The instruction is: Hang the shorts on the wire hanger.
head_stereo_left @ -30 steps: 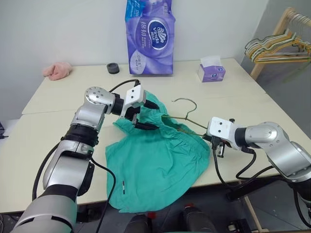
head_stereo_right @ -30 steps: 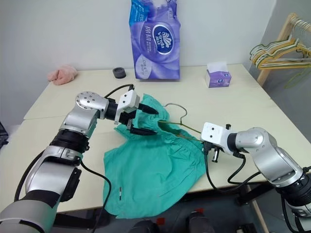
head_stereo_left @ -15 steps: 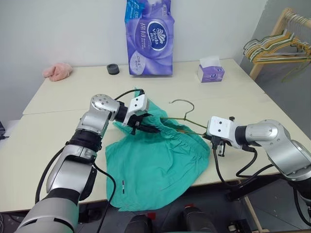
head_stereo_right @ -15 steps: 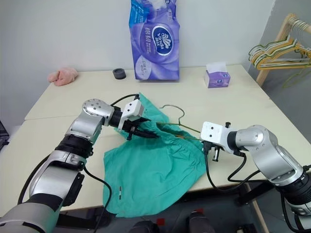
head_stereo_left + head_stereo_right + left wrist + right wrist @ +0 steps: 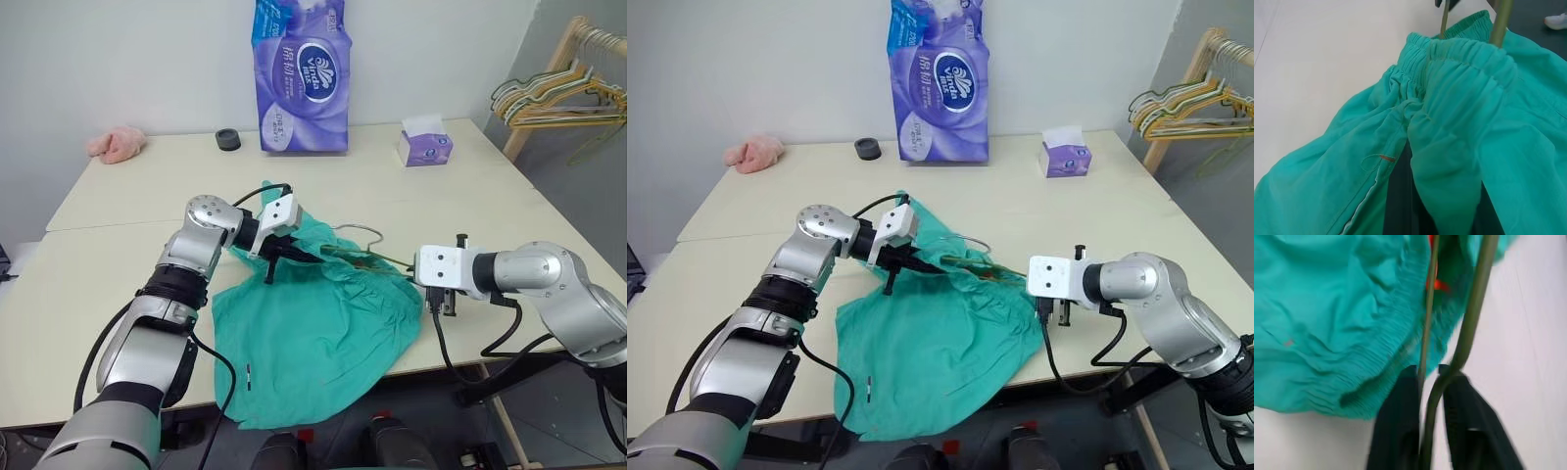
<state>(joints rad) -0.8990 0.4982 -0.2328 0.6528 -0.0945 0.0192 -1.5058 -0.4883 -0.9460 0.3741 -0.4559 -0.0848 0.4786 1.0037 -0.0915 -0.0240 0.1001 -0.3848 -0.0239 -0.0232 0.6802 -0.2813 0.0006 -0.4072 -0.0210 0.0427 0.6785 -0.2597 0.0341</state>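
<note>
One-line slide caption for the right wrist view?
Right gripper fingers straddle the wire hanger at the shorts waistband.

Plain white wall (image 5: 127,59) behind, unmarked. Pale cream table (image 5: 98,284), made of two tops butted together, seam running across between them. Along the far edge: tall purple tissue pack (image 5: 301,76) standing upright against the wall, small black round object (image 5: 227,139) just beside it, crumpled pink cloth (image 5: 116,144) near the far left corner, small purple tissue box (image 5: 424,147) toward the right. Light wooden rack (image 5: 554,73) at upper right, beyond the table, carrying several wire hangers (image 5: 544,96) in pale and yellowish tones. Grey floor (image 5: 578,186) to the right of the table. Even, diffuse lighting, soft shadows only
</note>
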